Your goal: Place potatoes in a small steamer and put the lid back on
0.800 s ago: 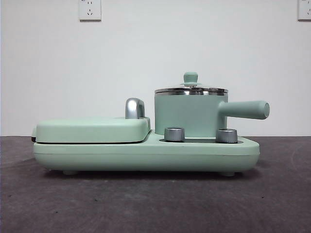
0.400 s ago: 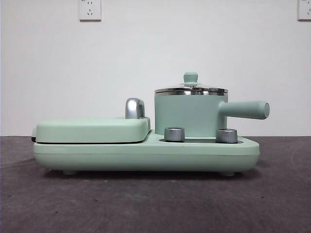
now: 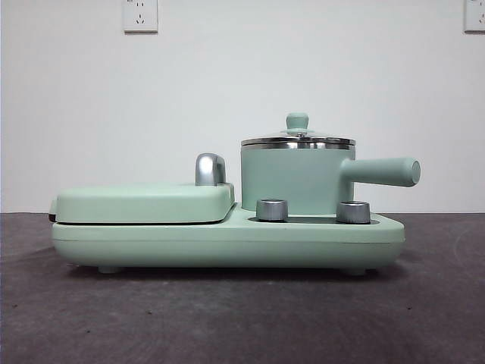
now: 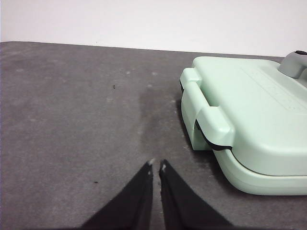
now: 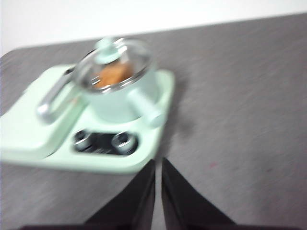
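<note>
the dark grey table [image 3: 227,318] runs bare in front of the appliance and out to both sides of it, with open tabletop well clear at the left end and at the right end past the steamer's handle. behind it stands a plain white wall [image 3: 227,91] with a socket [image 3: 140,15] high on the left and part of another at the top right corner.

on the left of the mint-green cooker base [image 3: 227,243] lies the flat grill cover [image 3: 144,203], closed down, with a steel hinge handle [image 3: 210,168] rising just beside its right end. to the right of that the small steamer [image 3: 292,182] stands upright on the base, its straight side handle [image 3: 383,171] pointing right. the lid [image 3: 298,139] sits level on the steel rim, green knob up. two steel dials [image 3: 273,209] sit on the base in front of the pot.

in the blurred right wrist view the potato [image 5: 112,74] shows as an orange-brown lump inside the steamer, under the glass lid.

neither arm shows in the front view. the left gripper [image 4: 156,165] hangs over bare table near the left end of the grill cover, apart from it, its jaws drawn together with only a thin slit between the tips. the right gripper [image 5: 158,163] is above the table just off the base's front edge, its jaws likewise nearly touching, holding nothing.
</note>
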